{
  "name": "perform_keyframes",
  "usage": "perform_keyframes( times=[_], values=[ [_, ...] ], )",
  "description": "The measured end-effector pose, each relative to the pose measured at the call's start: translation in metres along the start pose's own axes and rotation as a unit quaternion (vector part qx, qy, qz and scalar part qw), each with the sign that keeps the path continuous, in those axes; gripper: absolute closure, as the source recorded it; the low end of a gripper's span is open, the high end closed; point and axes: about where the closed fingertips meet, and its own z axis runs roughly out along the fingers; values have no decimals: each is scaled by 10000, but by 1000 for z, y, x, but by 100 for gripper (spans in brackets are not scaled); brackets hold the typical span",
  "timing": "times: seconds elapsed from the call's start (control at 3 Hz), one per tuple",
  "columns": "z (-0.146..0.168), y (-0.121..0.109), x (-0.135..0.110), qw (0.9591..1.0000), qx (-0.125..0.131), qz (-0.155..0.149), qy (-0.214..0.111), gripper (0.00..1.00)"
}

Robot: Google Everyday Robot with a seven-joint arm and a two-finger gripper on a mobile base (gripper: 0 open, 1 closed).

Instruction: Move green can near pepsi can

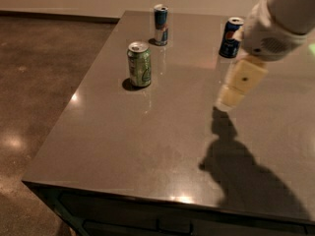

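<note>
Light is dim and warm. The glossy grey-brown desk (147,141) shows small bright glints at its left edge and front rim. The cream-coloured gripper (226,100), lit pale above the desk's right part, casts a broad dark shadow (241,178) toward the front. The light green drink can (139,64) throws a small shadow beside its base. The polished brown floor (29,82) bears soft light patches.

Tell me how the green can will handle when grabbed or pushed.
The green can stands upright, tall for its base, so a high push would probably tip it; on its side it would likely roll. The table looks glossy, so a low push should slide it. The gripper hovers over the table near the pepsi can.
</note>
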Motion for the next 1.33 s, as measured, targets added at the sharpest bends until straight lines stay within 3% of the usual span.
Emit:
perform_keyframes(
  times=[0.67,1.0,1.33],
  values=[
    [62,-35,-62,9959,20,627,-646,0],
    [96,-55,-106,9897,21,879,-1127,0],
    [115,-65,-132,9863,11,937,-1361,0]
  ],
)
